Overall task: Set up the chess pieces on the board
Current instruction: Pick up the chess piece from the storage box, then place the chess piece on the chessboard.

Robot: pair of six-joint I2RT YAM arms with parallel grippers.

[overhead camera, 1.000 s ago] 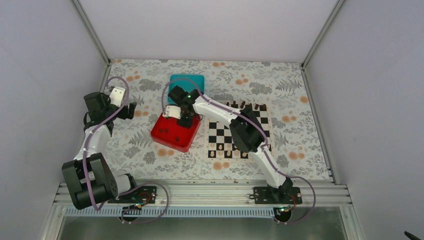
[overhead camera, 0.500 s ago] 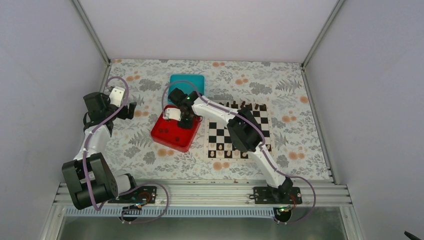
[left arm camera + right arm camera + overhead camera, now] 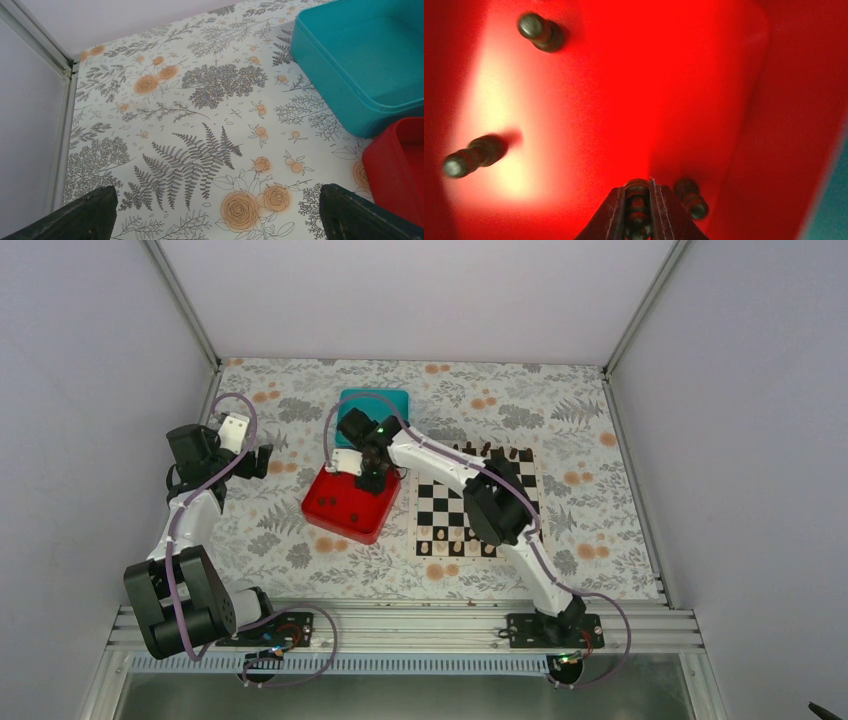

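Down inside the red tray (image 3: 330, 523), my right gripper (image 3: 637, 189) is shut on a dark chess piece (image 3: 637, 210) lying between its fingers. Beside it on the right lies another dark piece (image 3: 691, 198), and two more (image 3: 541, 31) (image 3: 471, 156) lie farther off on the tray floor. In the top view the right gripper (image 3: 370, 480) reaches into the tray's far right corner. The board (image 3: 445, 510) lies just right of the tray, with several dark pieces (image 3: 485, 451) along its far edge. My left gripper (image 3: 220, 200) hangs open over the floral cloth, holding nothing.
A teal box (image 3: 373, 403) stands behind the red tray, and both also show at the right of the left wrist view, the teal box (image 3: 360, 65) above the red tray (image 3: 400, 165). Pale pieces (image 3: 450, 545) fill the board's near rows. Walls close in the table on three sides.
The right gripper's jaws have closed onto a dark piece in the red tray, with the arm shifting only slightly. The left arm has stayed still.
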